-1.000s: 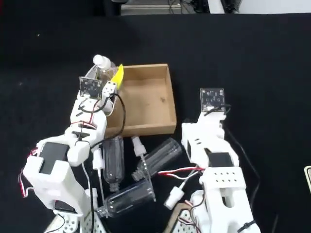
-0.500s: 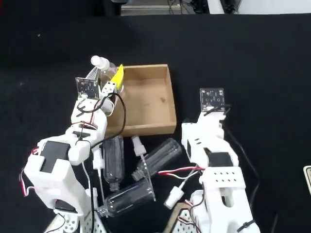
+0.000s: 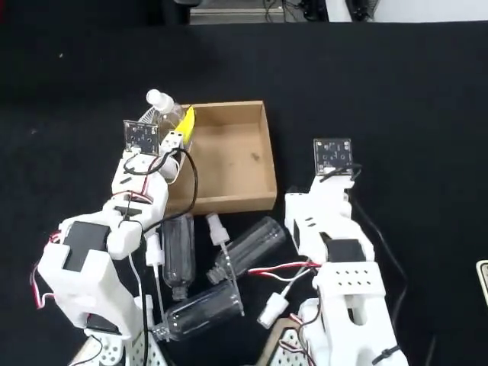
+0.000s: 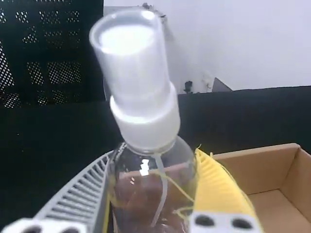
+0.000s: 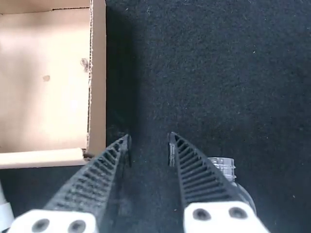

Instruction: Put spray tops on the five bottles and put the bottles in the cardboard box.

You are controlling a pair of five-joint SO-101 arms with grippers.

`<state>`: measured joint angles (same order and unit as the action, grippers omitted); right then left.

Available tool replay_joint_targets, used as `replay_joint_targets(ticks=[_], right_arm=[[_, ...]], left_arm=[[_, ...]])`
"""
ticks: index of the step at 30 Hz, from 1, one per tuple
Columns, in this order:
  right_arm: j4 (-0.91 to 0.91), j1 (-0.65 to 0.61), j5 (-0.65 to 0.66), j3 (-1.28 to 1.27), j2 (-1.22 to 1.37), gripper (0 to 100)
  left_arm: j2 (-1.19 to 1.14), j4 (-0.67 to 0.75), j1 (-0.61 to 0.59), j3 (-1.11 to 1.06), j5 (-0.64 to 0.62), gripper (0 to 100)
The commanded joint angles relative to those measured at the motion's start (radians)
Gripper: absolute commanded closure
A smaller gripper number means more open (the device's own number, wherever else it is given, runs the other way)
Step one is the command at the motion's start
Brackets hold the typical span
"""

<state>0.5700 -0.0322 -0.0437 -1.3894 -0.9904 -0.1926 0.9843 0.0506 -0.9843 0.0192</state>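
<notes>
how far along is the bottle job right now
Done: one bottle wears its spray top. In hand: the left gripper grips that bottle at the cardboard box's left rim, not yet released. Left: the box floor is bare, and three bottles lie on the table in front of it. The right gripper is mostly shut beside the box.

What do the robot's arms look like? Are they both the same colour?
Both arms are chunky white plastic, the left arm and the right arm, with red, black and white wires looping off them. Each wrist carries a small dark square board. The left gripper has one grey ribbed finger and one yellow; the right gripper has two black ribbed ones.
</notes>
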Motion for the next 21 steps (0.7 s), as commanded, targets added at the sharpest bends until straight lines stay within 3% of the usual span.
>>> replay_joint_targets(ticks=[1, 7, 21], right_arm=[[-0.031, 0.012, 0.008, 0.010, -0.018, 89.2], [-0.031, 0.012, 0.008, 0.010, -0.018, 89.2], [-0.031, 0.012, 0.008, 0.010, -0.018, 89.2]], left_arm=[[0.003, 0.011, 0.008, 0.050, 0.003, 97], [0.003, -0.123, 0.002, 0.097, 0.002, 97], [-0.031, -0.163, -0.001, 0.143, 0.003, 97]])
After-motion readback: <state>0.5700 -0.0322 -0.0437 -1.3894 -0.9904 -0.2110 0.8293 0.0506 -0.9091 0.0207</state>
